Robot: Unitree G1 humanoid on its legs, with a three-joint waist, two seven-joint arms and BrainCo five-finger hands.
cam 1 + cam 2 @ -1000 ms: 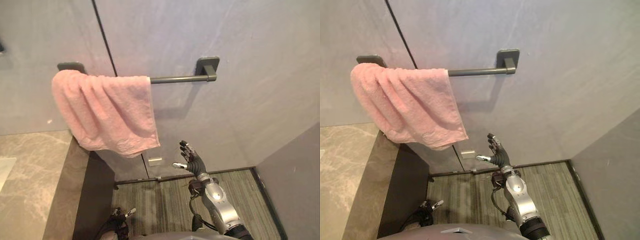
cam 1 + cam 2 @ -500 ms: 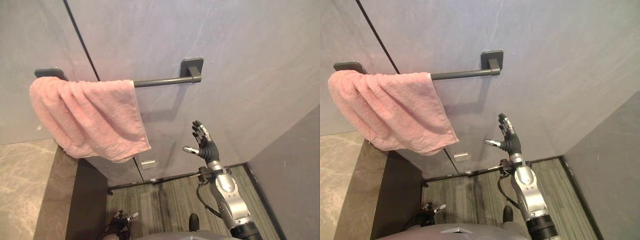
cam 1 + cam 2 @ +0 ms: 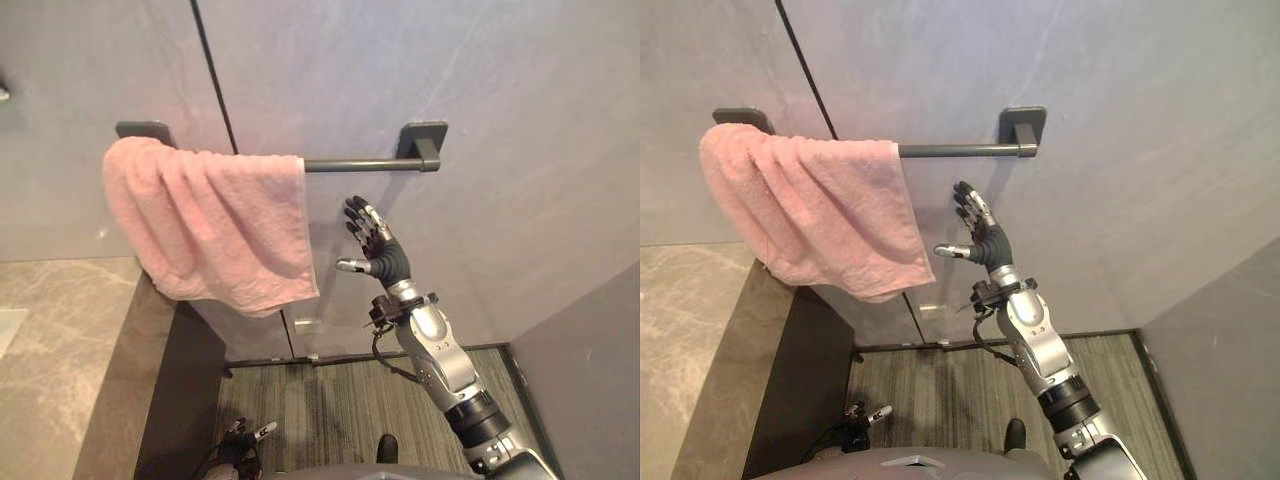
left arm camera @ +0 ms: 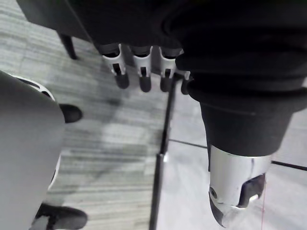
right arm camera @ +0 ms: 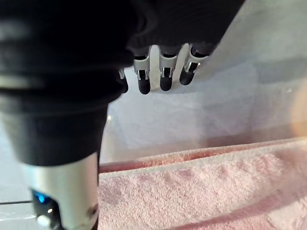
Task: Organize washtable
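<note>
A pink towel point(image 3: 210, 225) hangs bunched over the left part of a dark wall rail point(image 3: 355, 163), its lower edge drooping above the counter's corner. My right hand point(image 3: 378, 245) is raised in front of the wall, open with fingers spread, just right of the towel's free edge and below the bare stretch of rail, touching neither. The same towel point(image 5: 201, 187) lies past its fingers point(image 5: 163, 79) in the right wrist view. My left hand point(image 3: 243, 438) hangs low near the floor, its fingers point(image 4: 141, 72) straight and empty.
A beige marble counter point(image 3: 60, 350) with a dark side panel point(image 3: 185, 400) stands at the lower left. Grey wall panels run behind the rail. A grey partition point(image 3: 590, 370) closes the right side above striped grey flooring point(image 3: 330, 410).
My right hand has risen from about the level of the towel's lower edge to just under the rail, closer to the towel's edge. The camera swung right, then back.
</note>
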